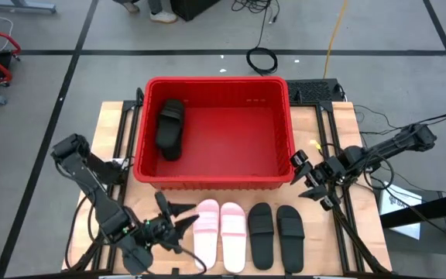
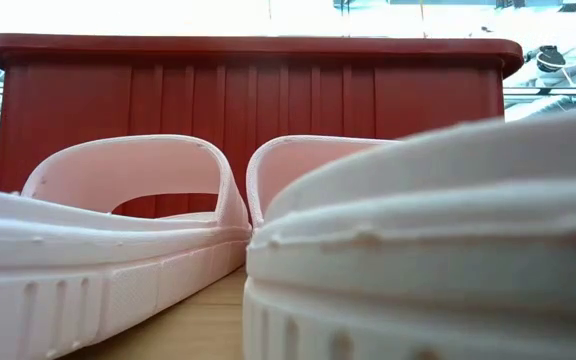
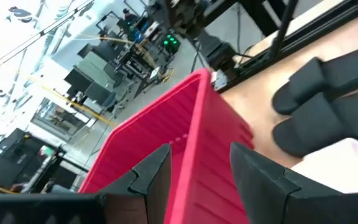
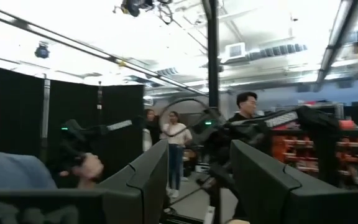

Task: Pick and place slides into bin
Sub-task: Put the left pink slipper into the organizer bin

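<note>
One sandal binned, four still waiting on the table

Going left to right in the high view: the left gripper (image 1: 175, 225) is raised well above the near edge of the table (image 1: 114, 124), its fingers apart and empty, reaching toward the left pink sandal (image 1: 206, 226) and just beside it. Its wrist view looks past the spread fingers (image 3: 151, 174) at the red bin (image 3: 191, 143) wall, with nothing between them.

Behind, the bin (image 1: 217, 180) holds one black sandal (image 1: 170, 128) lying along its left side; the rest of its floor shows bare. I see no sixth sandal in any view.

In front of the bin, a row of four lies side by side: the left pink sandal, the right pink sandal (image 1: 232, 226), then two black sandals (image 1: 260, 232) (image 1: 289, 229). So by my judgement the job is early, with one placed and four in view left to move.

At the right, the right gripper (image 1: 310, 177) hangs off the bin's right front corner, fingers apart, holding nothing, pointed out toward the room
</note>
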Action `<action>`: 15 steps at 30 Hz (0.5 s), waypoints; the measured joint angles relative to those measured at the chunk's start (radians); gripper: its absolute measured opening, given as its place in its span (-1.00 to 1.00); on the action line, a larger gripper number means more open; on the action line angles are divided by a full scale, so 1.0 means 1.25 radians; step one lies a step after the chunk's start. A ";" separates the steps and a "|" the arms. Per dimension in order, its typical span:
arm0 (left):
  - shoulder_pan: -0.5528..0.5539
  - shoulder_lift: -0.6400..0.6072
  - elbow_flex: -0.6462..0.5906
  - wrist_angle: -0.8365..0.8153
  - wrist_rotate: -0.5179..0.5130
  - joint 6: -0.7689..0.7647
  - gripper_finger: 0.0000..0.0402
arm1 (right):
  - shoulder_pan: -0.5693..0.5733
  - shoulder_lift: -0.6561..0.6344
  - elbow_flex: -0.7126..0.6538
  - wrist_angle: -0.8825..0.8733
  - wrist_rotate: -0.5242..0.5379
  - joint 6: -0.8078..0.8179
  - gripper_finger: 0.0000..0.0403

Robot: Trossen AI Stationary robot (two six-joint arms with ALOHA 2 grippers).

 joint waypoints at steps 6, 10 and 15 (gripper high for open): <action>-0.022 0.043 0.016 -0.001 0.016 -0.029 -0.14 | 0.020 0.044 0.000 0.037 0.121 -0.023 -0.18; -0.022 0.066 0.019 -0.003 0.054 -0.070 -0.14 | 0.029 0.066 0.000 0.061 0.162 -0.024 -0.18; -0.021 0.094 0.019 -0.021 0.103 -0.123 -0.14 | 0.044 0.089 0.000 0.090 0.172 -0.023 -0.18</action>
